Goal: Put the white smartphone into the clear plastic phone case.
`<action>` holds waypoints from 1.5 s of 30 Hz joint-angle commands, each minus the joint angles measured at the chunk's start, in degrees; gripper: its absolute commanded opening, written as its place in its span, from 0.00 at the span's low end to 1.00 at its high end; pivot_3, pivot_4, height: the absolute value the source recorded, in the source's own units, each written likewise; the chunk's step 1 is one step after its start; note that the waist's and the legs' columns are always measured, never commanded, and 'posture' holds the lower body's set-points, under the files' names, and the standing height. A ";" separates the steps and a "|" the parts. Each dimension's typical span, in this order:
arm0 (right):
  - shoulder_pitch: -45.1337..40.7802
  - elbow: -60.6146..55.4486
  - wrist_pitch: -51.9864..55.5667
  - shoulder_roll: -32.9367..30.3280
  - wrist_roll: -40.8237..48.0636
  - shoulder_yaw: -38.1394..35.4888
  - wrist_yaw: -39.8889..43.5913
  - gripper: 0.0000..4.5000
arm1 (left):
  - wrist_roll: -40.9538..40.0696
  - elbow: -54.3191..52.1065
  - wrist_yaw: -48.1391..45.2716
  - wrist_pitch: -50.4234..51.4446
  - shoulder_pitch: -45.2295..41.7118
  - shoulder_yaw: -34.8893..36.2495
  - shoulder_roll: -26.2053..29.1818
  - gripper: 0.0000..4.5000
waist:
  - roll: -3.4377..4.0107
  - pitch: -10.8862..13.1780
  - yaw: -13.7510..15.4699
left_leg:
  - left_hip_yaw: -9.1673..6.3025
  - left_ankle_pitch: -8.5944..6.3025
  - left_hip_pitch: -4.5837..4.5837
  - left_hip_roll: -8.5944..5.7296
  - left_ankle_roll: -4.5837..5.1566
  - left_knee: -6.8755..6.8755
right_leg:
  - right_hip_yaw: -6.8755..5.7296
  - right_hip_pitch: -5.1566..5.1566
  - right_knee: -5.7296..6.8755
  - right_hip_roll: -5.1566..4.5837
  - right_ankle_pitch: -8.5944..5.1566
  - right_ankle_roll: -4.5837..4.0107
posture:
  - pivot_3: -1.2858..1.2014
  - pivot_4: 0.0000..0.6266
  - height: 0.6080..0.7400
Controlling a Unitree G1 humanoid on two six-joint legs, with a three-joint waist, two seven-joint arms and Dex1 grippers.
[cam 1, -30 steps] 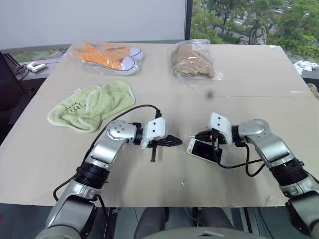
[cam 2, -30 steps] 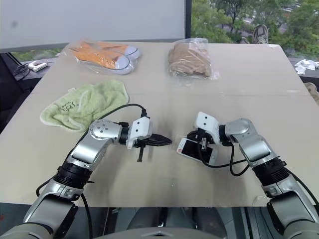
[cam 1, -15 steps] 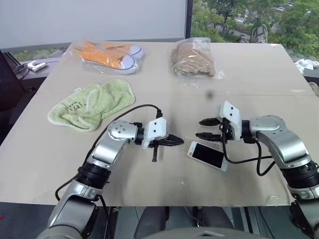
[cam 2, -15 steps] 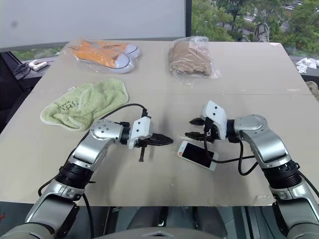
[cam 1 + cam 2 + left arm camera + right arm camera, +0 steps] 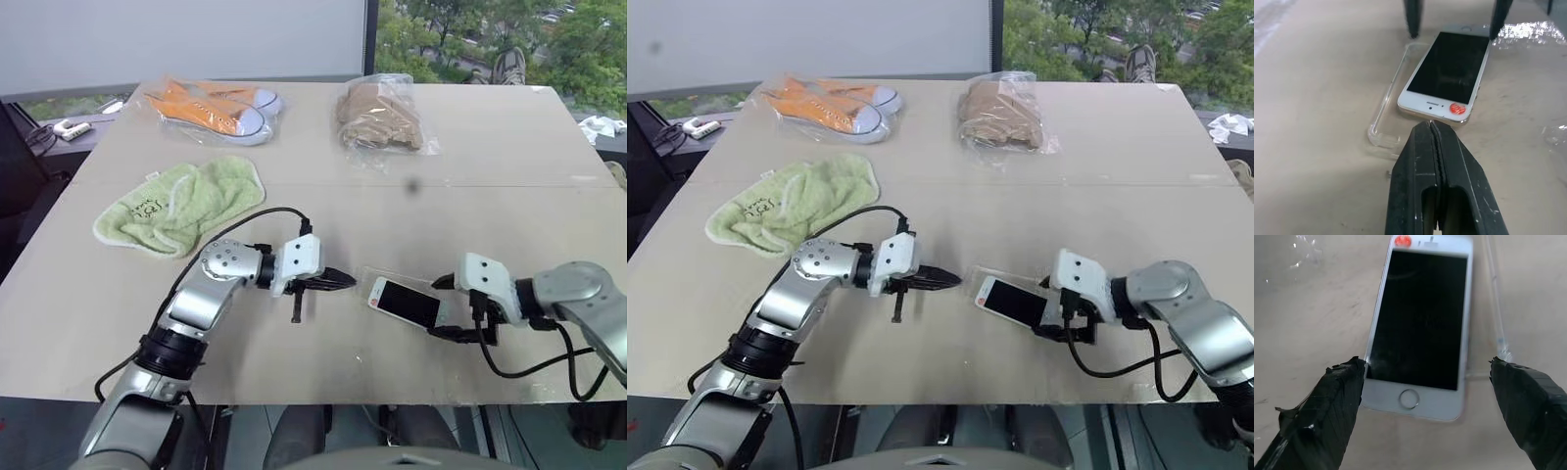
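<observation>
1. White smartphone (image 5: 404, 302): lies screen up on the table (image 5: 509, 166), between the two claws, held by neither. Sits skewed on the clear plastic phone case (image 5: 1387, 122); one long edge is up over the case wall, so not seated yet, I'd say. The case rim sticks out on the phone's far side from the R claw's view, and past its speaker end.

2. Right gripper (image 5: 453, 307): released, fingers spread wide. It sits at the phone's home-button end, one finger off each corner, and the near one may just graze the phone's corner. Prob. placed there to straddle the phone and nudge or press it square into the shell.

3. Left gripper (image 5: 338, 280): clenched on nothing, tips pinched to a point. It aims at the phone's other end, tip just short of the speaker and its red dot sticker. Looks like a stop or pusher, to keep the case from skating when the other side presses.

4. Open room: bare tabletop all round phone and case, so there is space to slide either way. The table's front edge is near behind both claws, esp. the R one; I'd keep pushes across or away from it.

5. Clutter, all well beyond the claws:
- green towel (image 5: 181, 206), beyond the L arm
- bagged orange shoes (image 5: 211, 108), far side
- bagged brown cloth (image 5: 382, 117), far side

None is in the way.
</observation>
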 commanded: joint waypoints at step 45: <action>5.13 -5.17 0.32 -0.18 0.54 -3.14 -6.06 0.98 | -1.57 -3.78 1.25 1.36 0.97 0.81 0.35 0.00 | -0.07 0.02 0.09 | 0.04 0.01 0.03 -0.02 -0.02 0.15 | 0.00 0.03 0.15 0.01 0.00 0.01 | 0.52 0.24 1.00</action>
